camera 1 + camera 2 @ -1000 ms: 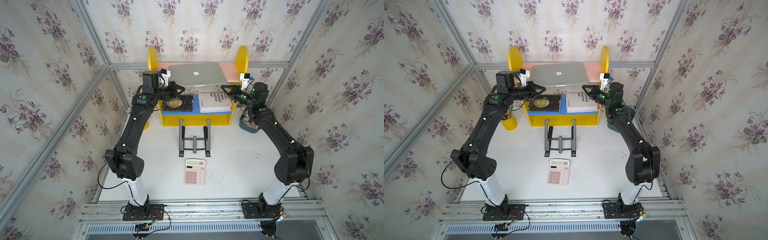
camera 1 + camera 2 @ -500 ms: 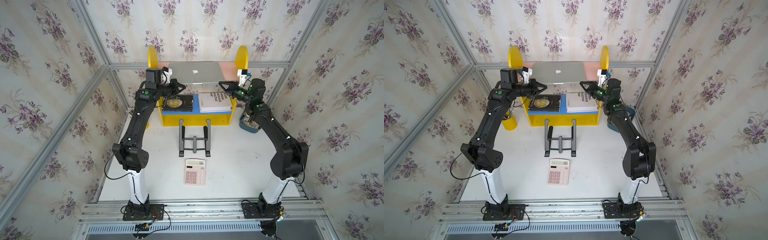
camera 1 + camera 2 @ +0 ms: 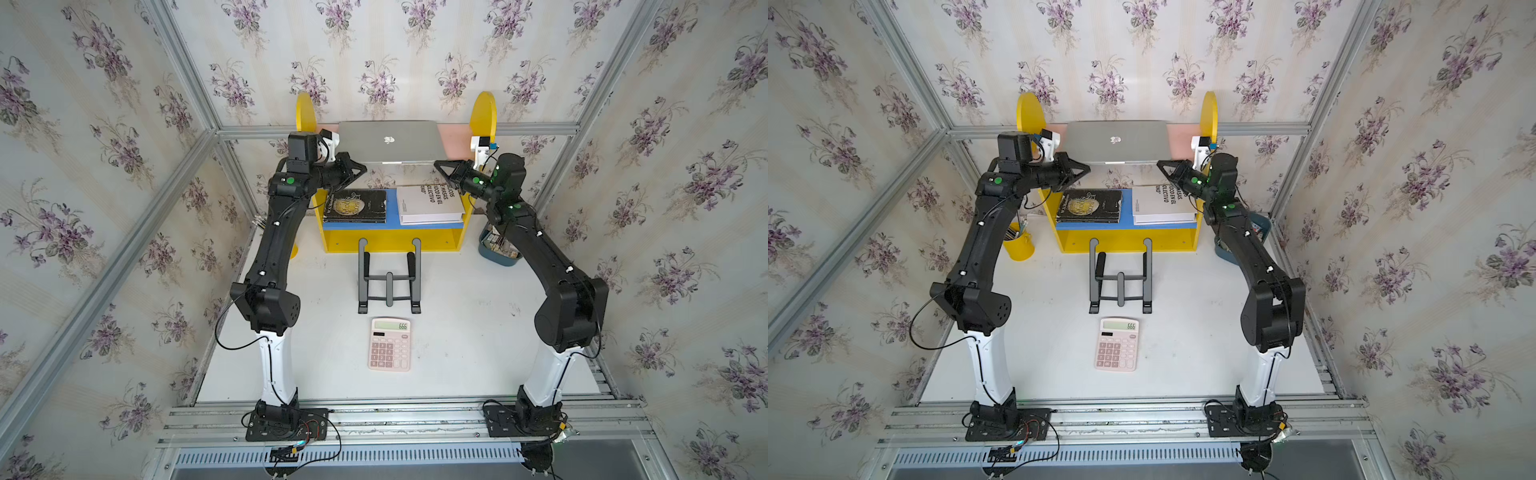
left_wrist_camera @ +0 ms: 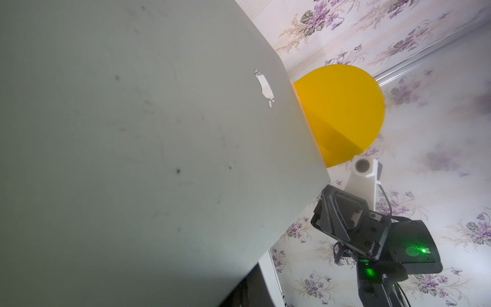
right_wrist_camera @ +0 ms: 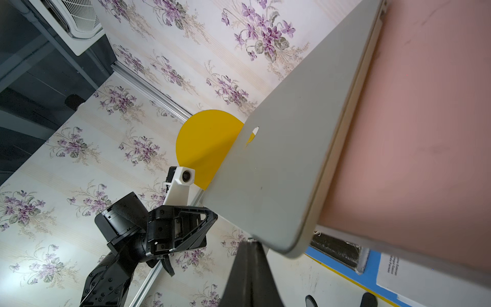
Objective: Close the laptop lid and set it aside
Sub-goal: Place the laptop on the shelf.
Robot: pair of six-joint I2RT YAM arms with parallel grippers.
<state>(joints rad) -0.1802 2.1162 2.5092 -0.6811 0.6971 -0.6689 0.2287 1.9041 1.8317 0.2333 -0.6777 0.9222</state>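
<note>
The silver laptop [image 3: 388,141] [image 3: 1115,141] lies closed on the pink top board [image 3: 453,139] of the yellow shelf, its lid [image 4: 132,133] [image 5: 287,172] facing up with the apple logo. Its front edge overhangs the board. My left gripper [image 3: 362,169] [image 3: 1086,169] is shut, its tip under the laptop's front left corner; in the left wrist view the lid hides most of the fingers [image 4: 249,289]. My right gripper [image 3: 437,163] [image 5: 248,255] is shut too, fingers pressed together, tip touching the underside of the front right corner.
On the shelf's blue lower board lie a black book [image 3: 355,205] and a white book [image 3: 430,203]. A black folding stand [image 3: 389,282] and a pink calculator [image 3: 390,343] sit on the white table. A blue bin [image 3: 498,249] stands by the right arm, a yellow cup [image 3: 1019,243] by the left.
Both arms have reached back toward the wall, pushing the laptop slightly further back and straighter on the top board.
</note>
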